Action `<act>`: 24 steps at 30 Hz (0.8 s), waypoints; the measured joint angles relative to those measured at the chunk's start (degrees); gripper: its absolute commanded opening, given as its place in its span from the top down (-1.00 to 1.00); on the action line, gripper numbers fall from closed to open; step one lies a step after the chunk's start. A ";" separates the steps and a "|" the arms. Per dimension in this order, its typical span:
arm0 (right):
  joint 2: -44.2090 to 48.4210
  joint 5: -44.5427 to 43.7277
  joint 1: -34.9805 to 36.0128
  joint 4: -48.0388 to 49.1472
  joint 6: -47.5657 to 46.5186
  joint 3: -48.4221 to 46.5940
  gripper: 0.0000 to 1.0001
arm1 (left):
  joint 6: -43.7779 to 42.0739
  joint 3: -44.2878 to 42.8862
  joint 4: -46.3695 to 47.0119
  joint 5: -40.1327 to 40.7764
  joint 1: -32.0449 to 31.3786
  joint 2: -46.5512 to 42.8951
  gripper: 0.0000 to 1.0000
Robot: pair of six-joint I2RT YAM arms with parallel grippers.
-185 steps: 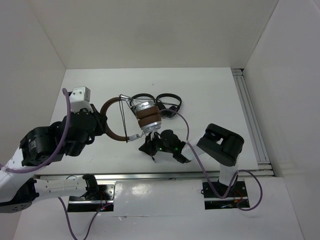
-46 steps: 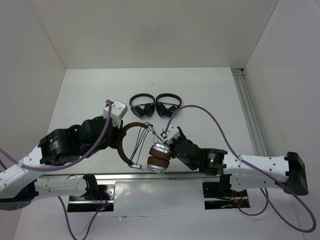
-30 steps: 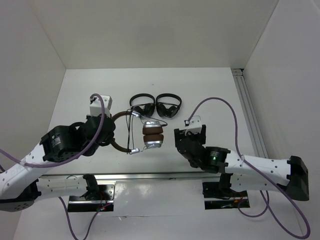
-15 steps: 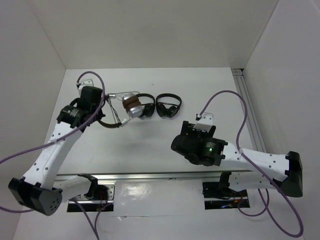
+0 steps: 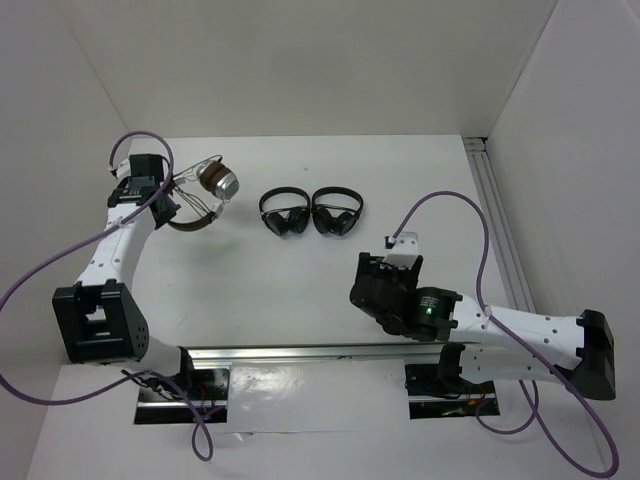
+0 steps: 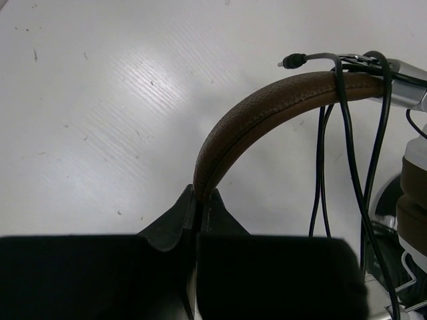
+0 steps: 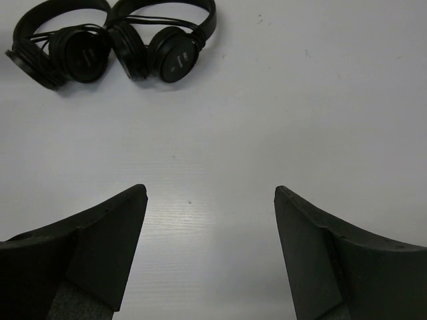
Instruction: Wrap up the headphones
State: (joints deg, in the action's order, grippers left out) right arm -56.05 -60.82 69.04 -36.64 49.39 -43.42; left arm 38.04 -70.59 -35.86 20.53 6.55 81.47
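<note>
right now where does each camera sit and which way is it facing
top external: above and behind the bases, looking down on the table; shows left gripper holding the headphones, right gripper apart.
left wrist: on the left arm, facing the table past jaws shut on the brown headband, cable draped over it.
right wrist: faces down past open fingers at two black headphones.
shared: top external and right wrist both show those black headphones.

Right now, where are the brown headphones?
Headphones: far left in the top view, headband pinched by the left gripper, left of the black headphones.
</note>
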 measured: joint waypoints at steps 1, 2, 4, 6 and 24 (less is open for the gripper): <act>-0.13 0.50 0.00 1.11 -0.74 0.17 -0.68 | 0.55 0.02 0.79 0.15 0.28 1.27 1.00; -0.24 0.94 -0.02 2.54 -1.38 0.48 -0.68 | 1.27 0.11 1.84 0.11 0.55 2.56 1.00; -0.76 1.95 0.00 4.70 -2.58 1.11 -0.68 | 1.77 0.11 3.61 0.13 0.79 4.70 1.00; -1.53 2.75 0.00 6.34 -3.26 1.73 -0.68 | 2.51 0.09 4.79 0.22 0.81 6.38 1.00; -0.85 7.98 0.00 12.50 -5.99 6.62 -0.70 | 2.49 -13.20 7.65 0.17 0.92 22.75 1.00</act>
State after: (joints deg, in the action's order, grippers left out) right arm -56.90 -52.84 69.04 -24.14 43.40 -36.80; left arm 40.53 -83.79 -28.21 20.71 7.46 104.22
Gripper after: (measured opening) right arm 0.840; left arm 0.099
